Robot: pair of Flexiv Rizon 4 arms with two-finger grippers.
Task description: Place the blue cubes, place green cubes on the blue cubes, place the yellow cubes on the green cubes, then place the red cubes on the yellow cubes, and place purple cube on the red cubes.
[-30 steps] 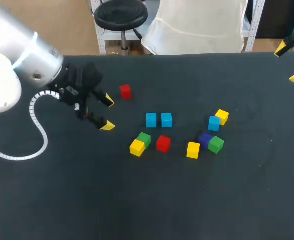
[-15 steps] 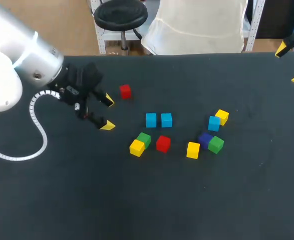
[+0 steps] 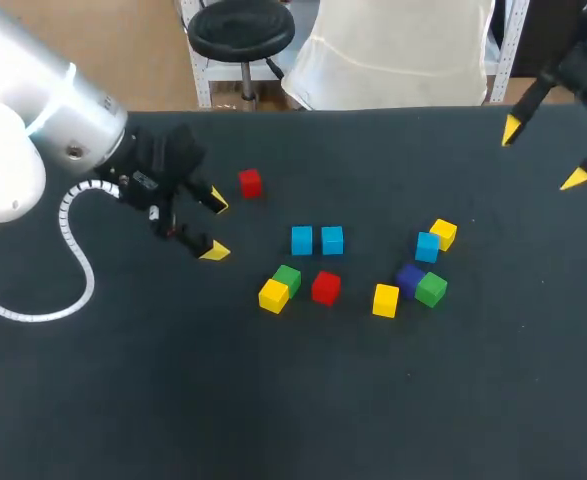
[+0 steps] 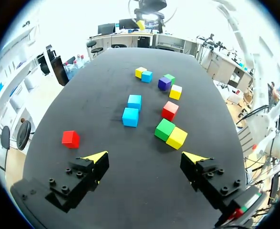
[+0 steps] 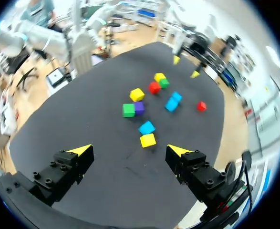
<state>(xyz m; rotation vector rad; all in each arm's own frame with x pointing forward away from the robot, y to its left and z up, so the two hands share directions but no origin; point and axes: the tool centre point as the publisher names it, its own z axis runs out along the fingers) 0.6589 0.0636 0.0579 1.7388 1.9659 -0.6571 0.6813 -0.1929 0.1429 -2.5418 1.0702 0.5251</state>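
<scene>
Black tabletop (image 3: 123, 400) bears scattered cubes (image 3: 325, 287) (all directly on it); left end effector (image 3: 216, 227) and right end effector (image 3: 543, 155) gape empty.

Black worktop (image 3: 153, 400), cubes lying singly on it. Far red cube (image 3: 250, 183) alone, well apart from the rest. Left blue cube (image 3: 302, 240) just beside mid blue cube (image 3: 332, 240). Left green cube (image 3: 288, 278) touches left yellow cube (image 3: 273, 295); near red cube (image 3: 325, 287) just beside them. Mid yellow cube (image 3: 385, 300) near purple cube (image 3: 409, 277), which touches right green cube (image 3: 431, 289). Right blue cube (image 3: 427, 246) touches right yellow cube (image 3: 443, 234).
</scene>
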